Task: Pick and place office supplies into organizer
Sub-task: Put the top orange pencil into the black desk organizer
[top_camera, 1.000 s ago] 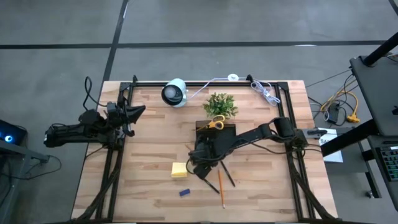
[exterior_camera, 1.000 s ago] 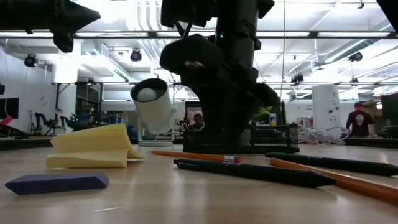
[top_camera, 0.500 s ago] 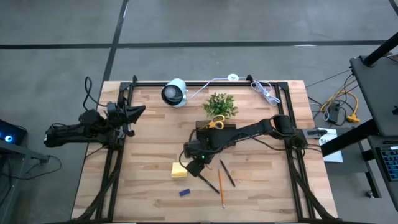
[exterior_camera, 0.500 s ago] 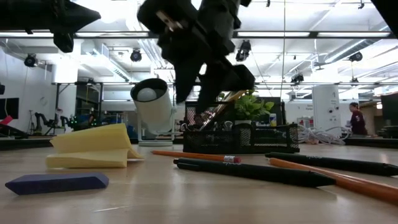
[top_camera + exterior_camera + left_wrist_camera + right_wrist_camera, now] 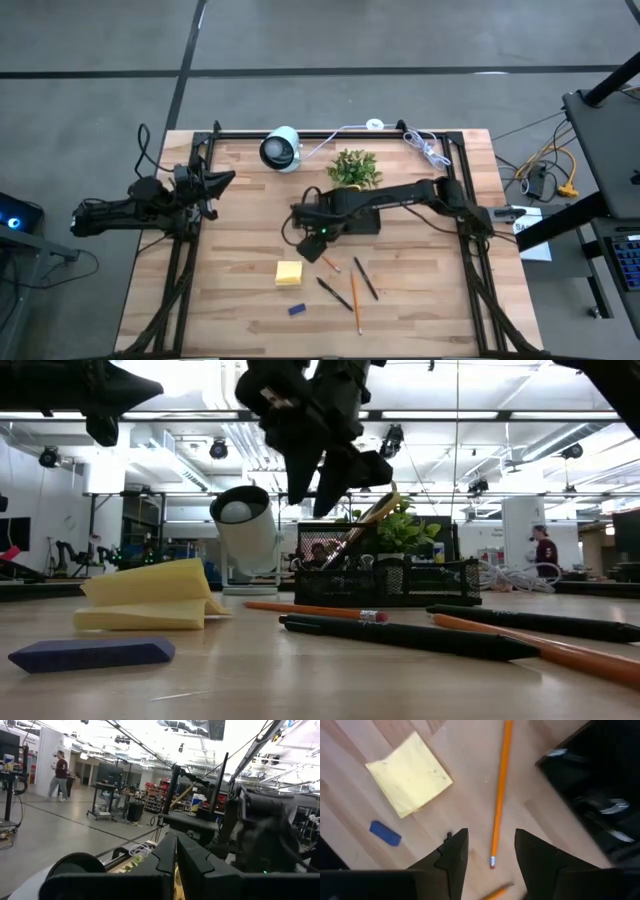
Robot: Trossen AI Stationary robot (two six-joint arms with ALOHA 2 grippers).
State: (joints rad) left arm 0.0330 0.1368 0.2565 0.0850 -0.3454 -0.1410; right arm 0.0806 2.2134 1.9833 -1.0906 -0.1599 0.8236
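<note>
**Hovering right gripper above the loose supplies, nothing held**

Hovering is what I see of the right gripper (image 5: 311,246): it hangs above the wooden table (image 5: 240,290), beside the organizer (image 5: 352,215), fingers (image 5: 455,855) spread with bare wood between them, gripping nothing. From its wrist camera I look down on an orange pencil (image 5: 500,795) lying directly ahead of the gap, the yellow sticky-note pad (image 5: 410,774) off to one side, and the small blue block (image 5: 385,833) near that pad.

From overhead the pad (image 5: 289,272) and block (image 5: 296,309) lie apart on the near half of the table, with dark pens (image 5: 365,278) and a second orange pencil (image 5: 353,291) just beside them. Organizer sits in front of the green plant (image 5: 353,167); from table height, yellow-handled scissors (image 5: 368,525) stand tilted in it.

Left gripper (image 5: 222,180) waits at the table's left edge, fingers pressed together. White lamp (image 5: 279,149) at the back.
</note>
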